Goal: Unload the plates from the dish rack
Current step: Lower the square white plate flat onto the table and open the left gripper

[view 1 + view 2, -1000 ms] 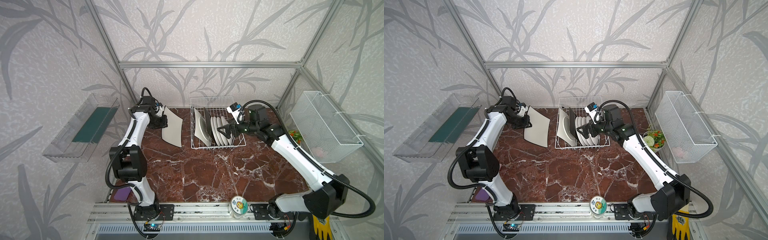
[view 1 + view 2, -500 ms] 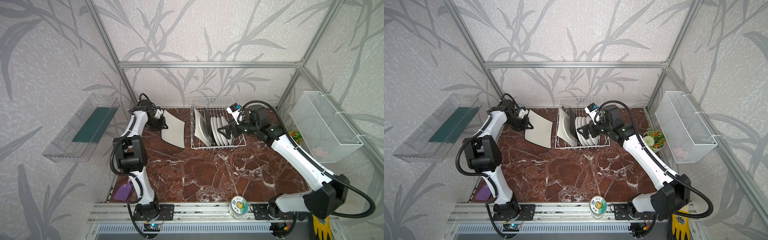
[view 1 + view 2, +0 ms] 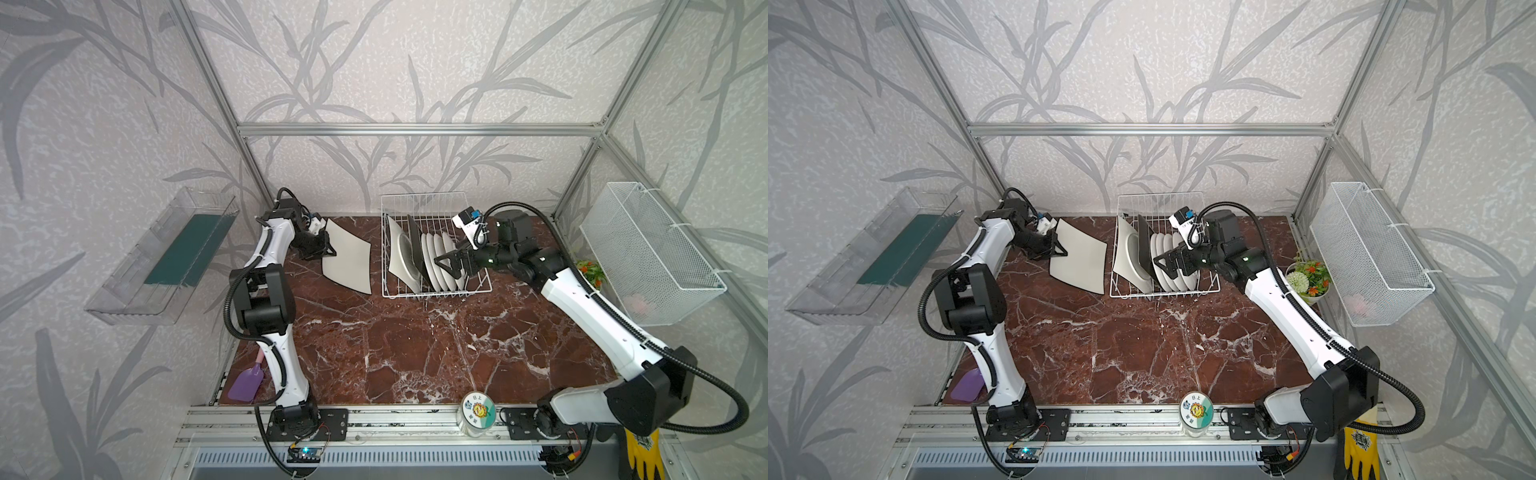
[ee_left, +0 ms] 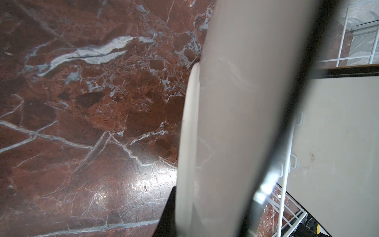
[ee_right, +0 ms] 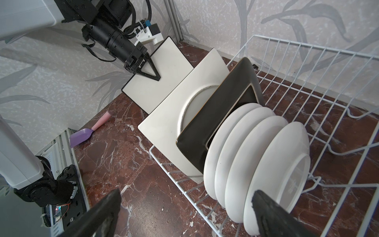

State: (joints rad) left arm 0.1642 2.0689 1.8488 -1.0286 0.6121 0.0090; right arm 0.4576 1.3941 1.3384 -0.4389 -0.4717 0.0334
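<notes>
Red-brown marble covers the counter [image 3: 415, 353]. At its front edge stands a jar [image 3: 478, 409] with a flower sticker on its lid, and at the front left corner lies a purple scoop [image 3: 246, 384]. Farther back, close to the rear wall, sits the white wire dish rack [image 3: 424, 205]. It holds six plates standing on edge: one cream square plate [image 3: 397, 257] at its left end, then a black square plate [image 5: 225, 106], then four round white plates [image 5: 256, 153] in a row. The right end effector [image 5: 184, 205] hovers at the last round plate, its jaws wide apart and holding nothing. Just left of the rack, the left end effector [image 3: 327, 251] is clamped on the edge of a second cream square plate [image 3: 349, 262], which is tilted and outside the rack. I cannot tell if its lower edge touches the counter.
</notes>
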